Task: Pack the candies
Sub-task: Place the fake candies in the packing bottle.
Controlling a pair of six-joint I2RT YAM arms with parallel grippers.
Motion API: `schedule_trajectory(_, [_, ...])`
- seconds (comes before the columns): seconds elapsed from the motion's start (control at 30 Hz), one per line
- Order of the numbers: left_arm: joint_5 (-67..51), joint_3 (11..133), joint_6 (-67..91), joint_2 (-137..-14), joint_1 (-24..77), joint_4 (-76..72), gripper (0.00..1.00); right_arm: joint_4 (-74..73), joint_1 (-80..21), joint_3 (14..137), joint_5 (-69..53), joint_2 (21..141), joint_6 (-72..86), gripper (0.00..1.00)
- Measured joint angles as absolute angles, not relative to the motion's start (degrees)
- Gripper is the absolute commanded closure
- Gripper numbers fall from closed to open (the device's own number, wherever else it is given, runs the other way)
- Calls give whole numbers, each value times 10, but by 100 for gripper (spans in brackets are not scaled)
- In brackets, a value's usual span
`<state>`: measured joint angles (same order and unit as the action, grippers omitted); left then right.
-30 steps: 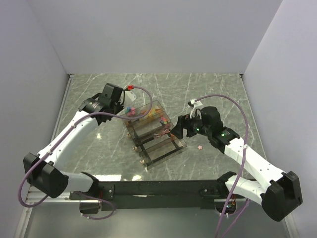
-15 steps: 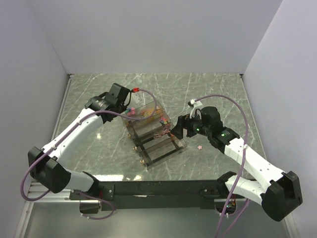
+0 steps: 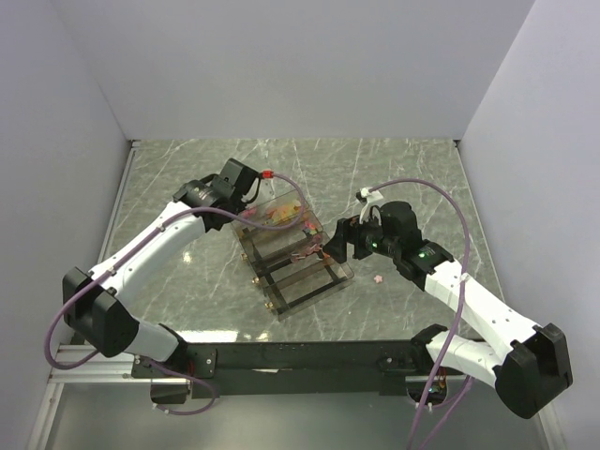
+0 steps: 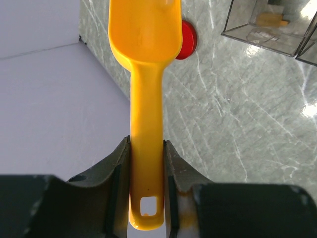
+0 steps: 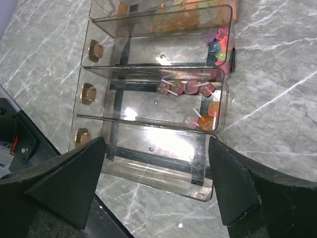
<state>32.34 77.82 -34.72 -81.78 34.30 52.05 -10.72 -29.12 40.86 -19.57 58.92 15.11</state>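
Clamps the left hand [image 4: 146, 148] narrowly on the flat handle of a glossy yellow plastic scoop [image 4: 146, 74], its rounded bowl overlapping a round red lid [image 4: 188, 39] at one o'clock. Holds the right hand [image 5: 156, 144] spread wide above a clear, hard-walled box [image 5: 153, 171] on the veined marble table [image 3: 403, 178]. Keeps small shiny candies [image 5: 190, 88] bunched at the compartments' three o'clock ends, seen from the right wrist.

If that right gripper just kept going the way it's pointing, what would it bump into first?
Most likely the clear box, at its nearest compartment, which looks empty. The open right gripper frames that box straight ahead. How far off it is cannot be judged from here.
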Motion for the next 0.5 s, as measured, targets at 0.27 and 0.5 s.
schedule_trajectory(0.27, [355, 779, -358, -826, 357, 527, 99, -107, -291, 409, -196, 589, 151, 9])
schedule_trajectory(0.5, [376, 787, -364, -828, 366, 533, 99, -107, -291, 409, -196, 589, 147, 10])
